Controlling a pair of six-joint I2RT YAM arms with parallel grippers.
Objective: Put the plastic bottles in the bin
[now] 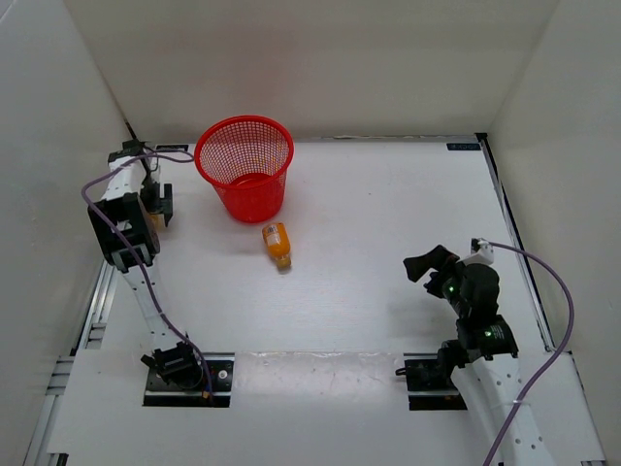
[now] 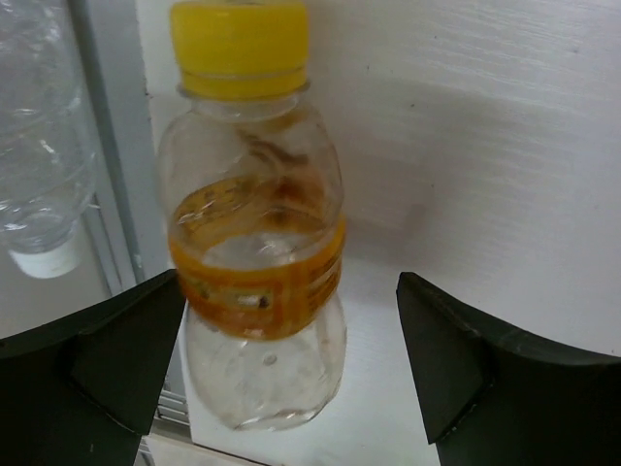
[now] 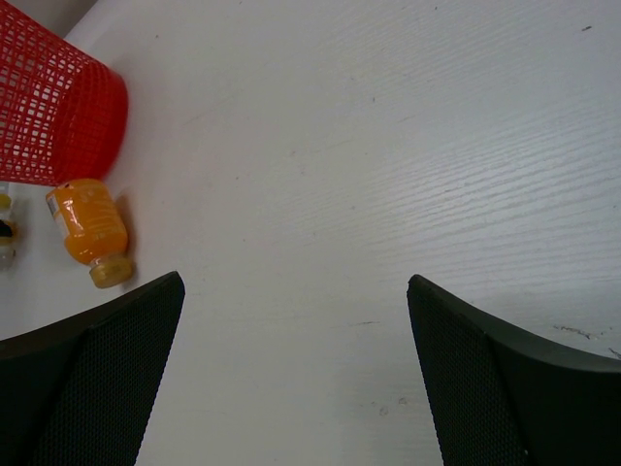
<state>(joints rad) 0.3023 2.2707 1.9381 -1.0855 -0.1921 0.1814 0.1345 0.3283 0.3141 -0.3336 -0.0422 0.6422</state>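
- left fingers (image 2: 107,369) spread wide, not clamping, either side of stubby clear plastic bottle (image 2: 254,262) with yellow cap and orange band, centre of left wrist view
- slim clear plastic bottle (image 2: 39,184), white cap, upper left there, past grey rail (image 2: 107,146)
- right fingers (image 3: 107,379) spread apart over white tabletop (image 3: 388,146)
- orange-filled stubby bottle (image 3: 89,225) lying on its side at left edge, just beside round red mesh plastic bin (image 3: 49,107), upper left corner

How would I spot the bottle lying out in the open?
Find the red mesh bin at the far left. Just in front of it lies a stubby bottle on its side. It is solid orange throughout, unlike the mostly clear, orange-banded bottle at the left edge.
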